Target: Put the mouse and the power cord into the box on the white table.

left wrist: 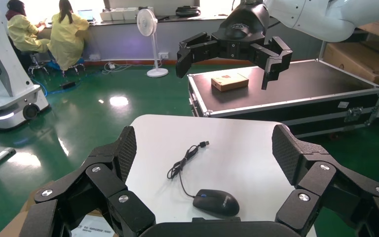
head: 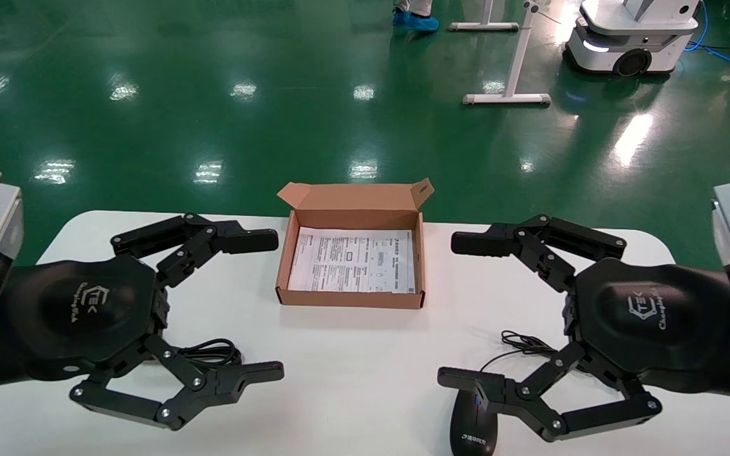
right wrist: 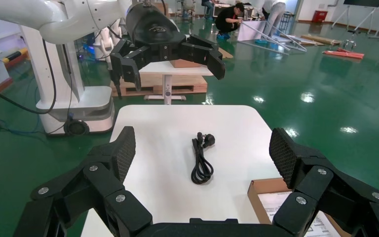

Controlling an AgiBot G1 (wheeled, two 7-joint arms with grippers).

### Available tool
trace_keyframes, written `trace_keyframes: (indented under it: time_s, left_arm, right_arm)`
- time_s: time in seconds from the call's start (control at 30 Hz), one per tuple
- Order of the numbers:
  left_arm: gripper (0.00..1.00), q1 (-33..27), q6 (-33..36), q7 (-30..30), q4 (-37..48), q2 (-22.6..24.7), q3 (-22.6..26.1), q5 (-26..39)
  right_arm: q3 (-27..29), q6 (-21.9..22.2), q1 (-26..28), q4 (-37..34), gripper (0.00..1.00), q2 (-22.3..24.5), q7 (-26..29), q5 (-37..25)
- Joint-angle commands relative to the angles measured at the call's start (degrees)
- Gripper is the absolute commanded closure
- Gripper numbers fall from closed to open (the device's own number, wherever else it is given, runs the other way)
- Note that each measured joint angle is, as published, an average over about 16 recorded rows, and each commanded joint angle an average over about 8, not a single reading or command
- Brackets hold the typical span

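Grippers hang over the near half of the white table (head: 352, 380), one on each side, both spread wide and holding nothing. The left gripper (head: 263, 304) points inward toward the table's middle, its two black fingers far apart; the power cord (head: 213, 353) lies on the table under it, coiled in loops, partly hidden by the lower finger in the head view. The right wrist view shows the cord (right wrist: 202, 159) whole, with its plug end at the far tip and the left gripper (right wrist: 170, 55) hovering above the table's far edge. The right gripper (head: 460, 310) mirrors it, jaws equally wide. Just below its near finger lies the mouse (head: 473, 427), touching the table, its thin wire trailing away in a loose tangle beneath the gripper. In the left wrist view the mouse (left wrist: 216, 202) sits well apart from the right gripper (left wrist: 227, 61) above. Between the two grippers, toward the far edge, stands the box (head: 352, 297), lid flap raised, a white printed sheet on its bottom.
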Motion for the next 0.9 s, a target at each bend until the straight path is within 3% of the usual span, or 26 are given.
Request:
trace_keyframes:
  time_s: [0.03, 0.73, 0.9]
  left_arm:
    - [0.0, 0.0, 0.0, 0.0, 0.0, 0.0, 0.0, 0.0]
    - [0.0, -0.26, 0.21, 0.14, -0.14, -0.04, 0.21, 0.43]
    - [0.0, -4.84, 3.22, 0.38, -1.43, -0.87, 3.37, 5.98]
  right_arm:
    - [0.0, 0.0, 0.0, 0.0, 0.0, 0.0, 0.0, 0.0]
    - [0.02, 0.0, -0.02, 0.04, 0.0, 0.01, 0.03, 0.02]
    - [-0.06, -0.34, 0.08, -0.31, 0.0, 0.21, -0.97, -0.76]
